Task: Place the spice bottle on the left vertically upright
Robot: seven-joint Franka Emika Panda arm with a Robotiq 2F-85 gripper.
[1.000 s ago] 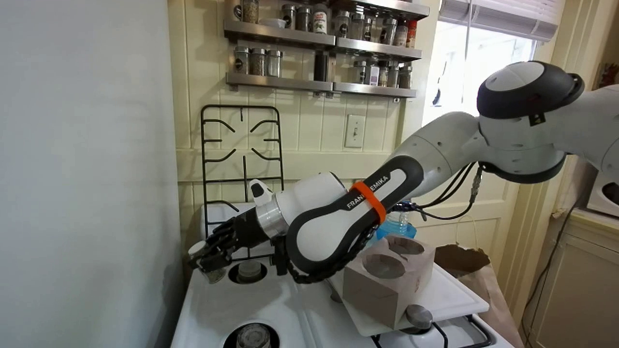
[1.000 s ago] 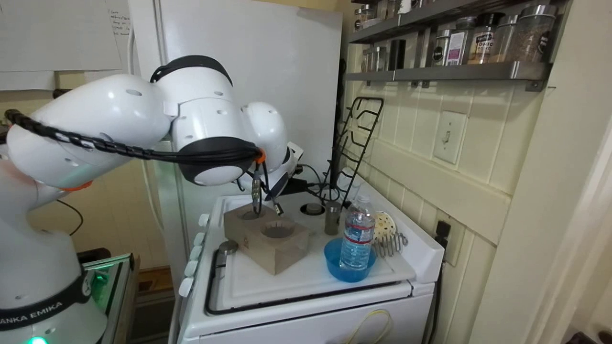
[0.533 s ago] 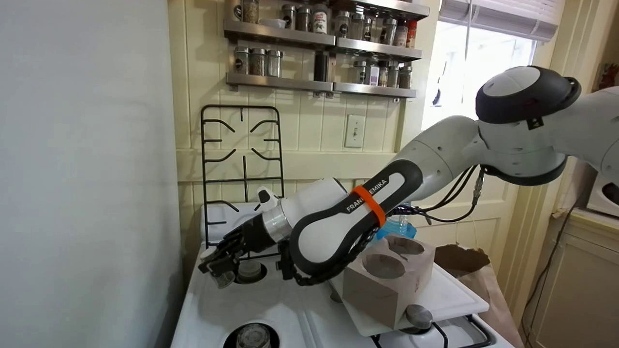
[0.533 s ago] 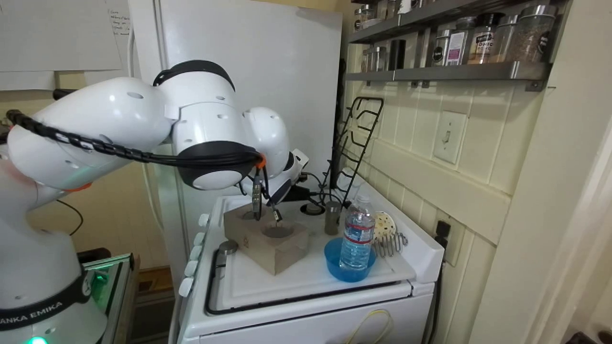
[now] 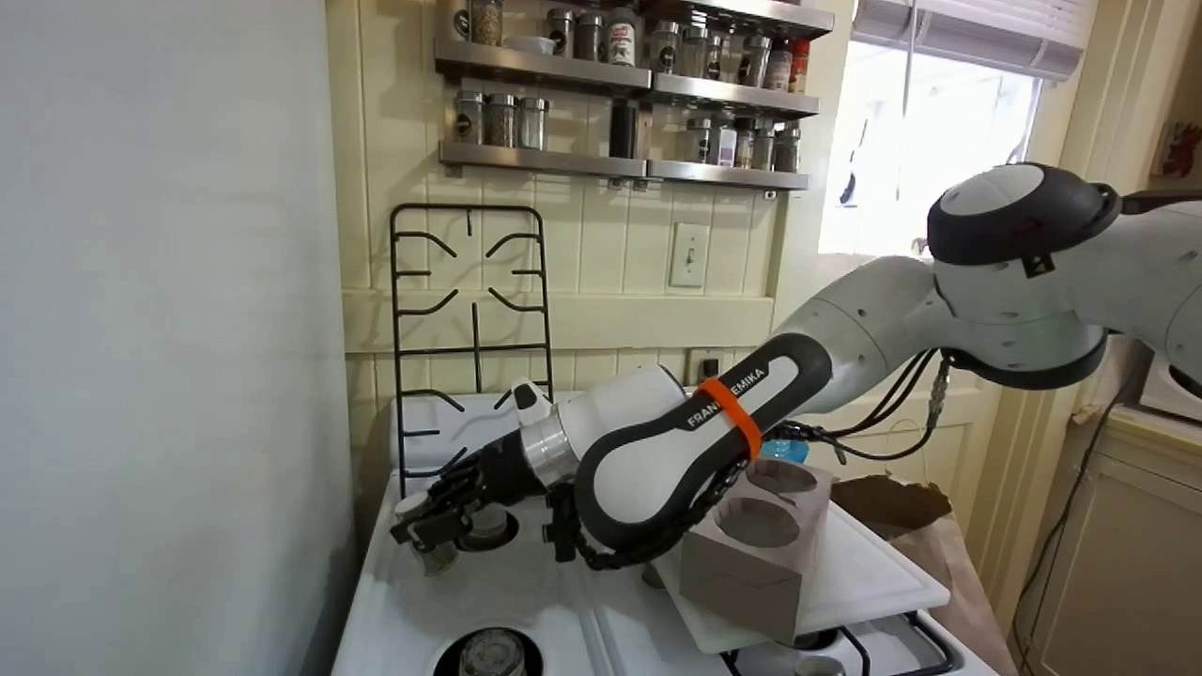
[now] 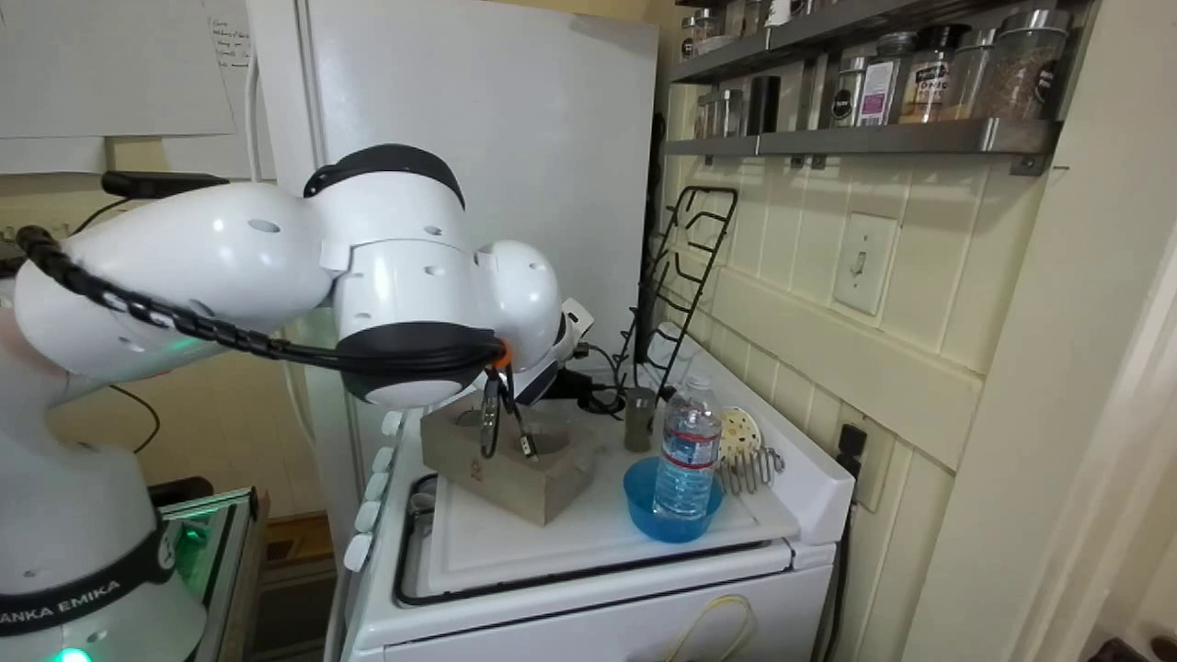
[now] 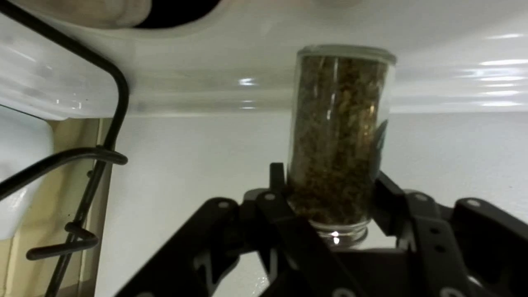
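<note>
The spice bottle, clear glass filled with dark dried herbs, shows its lower body below the fingers in an exterior view. It is tilted, its bottom close over the white stove top; I cannot tell whether it touches. In the wrist view the bottle has its base at the top and its glass neck near the palm. My gripper is shut around the bottle's neck end, and the wrist view shows the gripper's fingers on both sides of it. Elsewhere the arm and box hide the held bottle.
A cardboard box with two holes stands under the forearm; a metal cap lies beside it. Another spice bottle stands upright near a water bottle in a blue bowl. A black grate leans behind; a refrigerator stands alongside.
The arm has come down and the gripper with the bottle has moved lower and away from the refrigerator. The cardboard box has shifted slightly and the metal cap beside it has dropped.
</note>
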